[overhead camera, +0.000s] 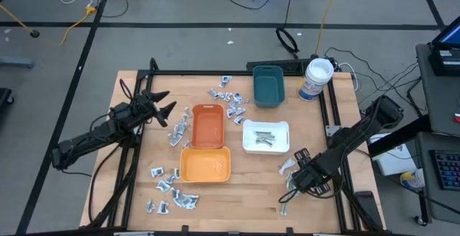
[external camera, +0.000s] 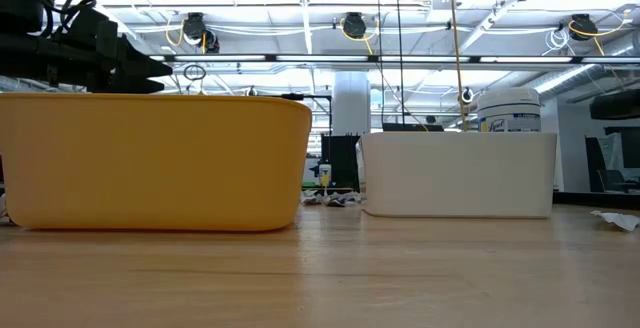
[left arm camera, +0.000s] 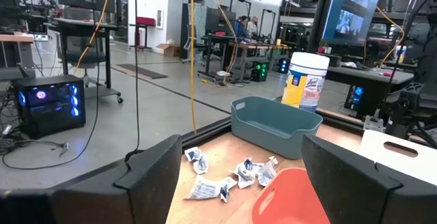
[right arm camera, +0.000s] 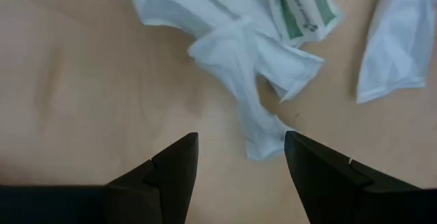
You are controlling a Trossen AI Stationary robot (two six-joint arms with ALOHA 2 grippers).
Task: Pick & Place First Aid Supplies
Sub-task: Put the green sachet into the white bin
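Note:
My right gripper (overhead camera: 293,183) is open and points down over the table's near right part, just above a few pale packets (overhead camera: 287,166). In its wrist view, crumpled white packets (right arm camera: 239,53) and a green-white strip (right arm camera: 300,5) lie flat on the wood. One packet's end (right arm camera: 263,142) reaches between the open fingers (right arm camera: 239,157) without touching them. My left gripper (overhead camera: 162,107) is open and held above the table's left side, facing the trays (left arm camera: 239,183). Silvery sachets lie flat in heaps at the far middle (overhead camera: 226,96), beside the orange tray (overhead camera: 176,133) and near the left front (overhead camera: 169,189).
An orange tray (overhead camera: 208,126), a yellow-orange tray (overhead camera: 205,165), a teal tray (overhead camera: 268,86) and a white tray (overhead camera: 282,144) holding several strips stand mid-table. A white tub with a blue label (overhead camera: 316,79) stands at the far right corner. Bare wood lies along the near edge.

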